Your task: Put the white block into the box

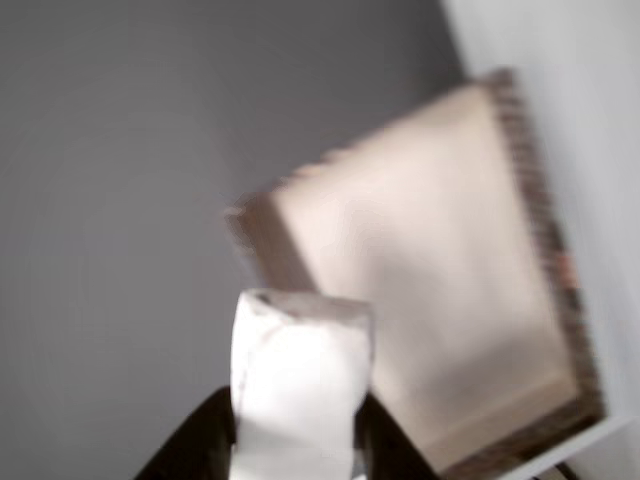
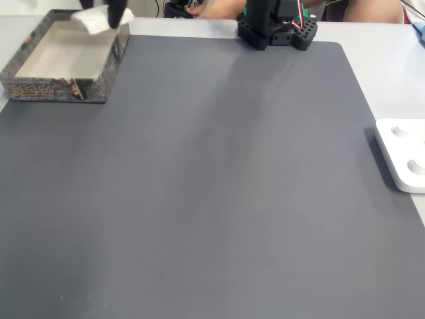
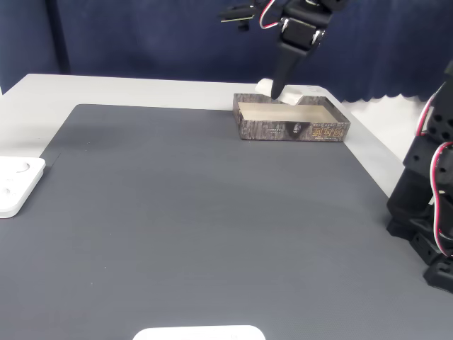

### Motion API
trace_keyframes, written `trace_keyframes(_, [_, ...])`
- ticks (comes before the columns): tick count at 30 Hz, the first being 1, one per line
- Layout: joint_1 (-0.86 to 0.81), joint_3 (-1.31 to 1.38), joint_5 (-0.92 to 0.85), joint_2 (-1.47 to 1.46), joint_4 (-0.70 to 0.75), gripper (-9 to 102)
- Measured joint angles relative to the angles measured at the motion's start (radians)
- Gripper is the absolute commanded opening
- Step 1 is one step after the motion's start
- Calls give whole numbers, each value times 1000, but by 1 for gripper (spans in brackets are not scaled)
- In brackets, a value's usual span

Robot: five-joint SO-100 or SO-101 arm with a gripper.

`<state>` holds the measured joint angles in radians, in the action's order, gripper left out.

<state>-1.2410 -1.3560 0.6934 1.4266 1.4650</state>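
Fingers: the gripper [image 1: 297, 440] is clenched on the white block [image 1: 300, 385]; in the other view two dark fingers [image 1: 200, 440] flank the block's lower part on either side.
Same grasp, a fixed view: gripper [image 2: 109, 18] holds the white block [image 2: 93, 20] at the top left of the frame, above the box.
Same grasp, a fixed view: the gripper [image 3: 277, 86] points steeply down, with the white block [image 3: 266, 86] showing pale at its tip.
Block axis: in the other view its long axis runs out from the fingers toward the box, free end foremost.
Key relation: the box [image 1: 540, 215] lies ahead of and below the block's free end; its cream floor sits up and right of the block in that view. Judged from a fixed view, the block hangs over the box [image 2: 20, 86] near its far corner, not yet resting inside.
Box, side-on: the box [image 3: 294, 131] sits on the dark mat [image 3: 177, 212] at the worktop's far edge; the block is level with or just above the rear rim, and its exact height cannot be told.
View differences: the other view is blurred but shows the grasp itself; the fixed views show placement over the box.
Next move, as judged: lower slightly, then release.
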Motion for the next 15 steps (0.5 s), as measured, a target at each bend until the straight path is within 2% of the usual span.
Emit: trace_keyframes(15, [-120, 216, 341, -236, 0, -2])
